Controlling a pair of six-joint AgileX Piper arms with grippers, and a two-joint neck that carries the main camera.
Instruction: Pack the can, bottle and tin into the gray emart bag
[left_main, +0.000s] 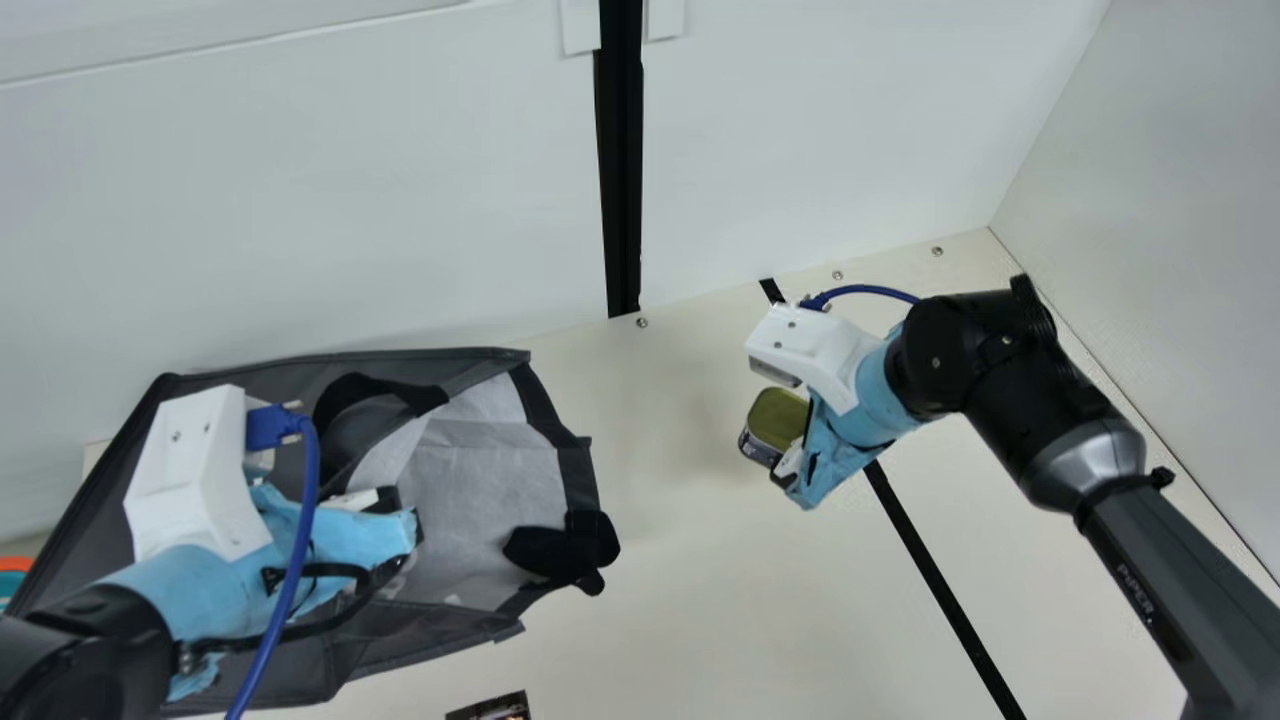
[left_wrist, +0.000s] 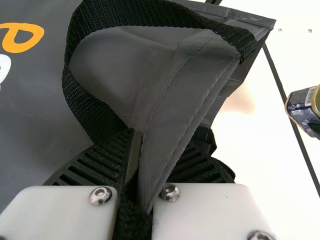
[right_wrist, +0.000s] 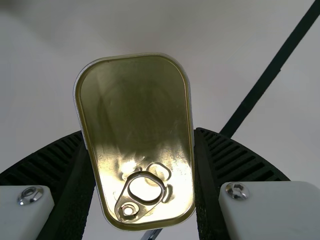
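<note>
While my right gripper (left_main: 788, 437) grasps it, the tin (right_wrist: 135, 110) (lid up) sits between fingers.

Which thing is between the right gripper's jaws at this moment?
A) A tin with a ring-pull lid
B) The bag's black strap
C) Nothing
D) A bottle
A: in the right wrist view the tin, its gold lid and ring pull in sight, sits between the right gripper's jaws, with one jaw against each long side.
</note>
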